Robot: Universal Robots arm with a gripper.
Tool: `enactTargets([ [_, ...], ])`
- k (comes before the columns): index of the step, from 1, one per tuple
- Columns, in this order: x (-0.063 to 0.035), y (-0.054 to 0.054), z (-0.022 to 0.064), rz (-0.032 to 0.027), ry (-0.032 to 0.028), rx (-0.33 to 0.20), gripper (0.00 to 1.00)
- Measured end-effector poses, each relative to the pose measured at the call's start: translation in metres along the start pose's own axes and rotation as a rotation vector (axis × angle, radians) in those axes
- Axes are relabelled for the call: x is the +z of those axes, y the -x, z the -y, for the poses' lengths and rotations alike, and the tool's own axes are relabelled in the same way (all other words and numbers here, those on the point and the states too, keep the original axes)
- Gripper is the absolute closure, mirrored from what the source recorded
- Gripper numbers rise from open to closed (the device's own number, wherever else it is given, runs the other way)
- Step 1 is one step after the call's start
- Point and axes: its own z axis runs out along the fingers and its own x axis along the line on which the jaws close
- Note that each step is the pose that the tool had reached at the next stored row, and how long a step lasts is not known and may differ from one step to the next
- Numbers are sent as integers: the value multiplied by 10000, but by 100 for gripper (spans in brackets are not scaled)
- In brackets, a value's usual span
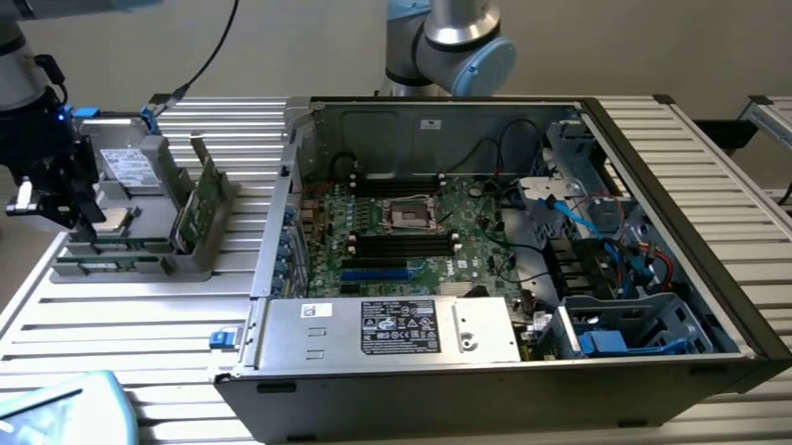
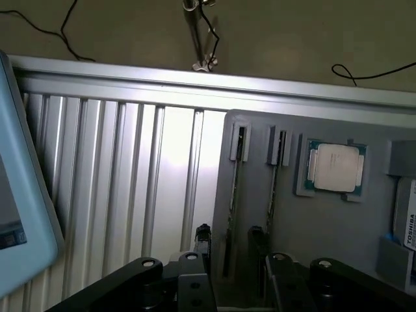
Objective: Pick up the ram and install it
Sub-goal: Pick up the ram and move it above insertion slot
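Straddling the ram [image 2: 233, 195] upright in its gray holder [image 2: 325, 227], claw [image 2: 229, 242] released.

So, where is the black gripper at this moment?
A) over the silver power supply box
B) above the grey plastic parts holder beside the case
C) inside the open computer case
B: the black gripper hangs above the grey parts holder, open fingers either side of the long thin ram stick slotted there.
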Motion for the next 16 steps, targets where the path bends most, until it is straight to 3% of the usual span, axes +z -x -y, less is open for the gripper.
enactTargets([
  [16,288,-4,46,-11,-6,-184,63],
])
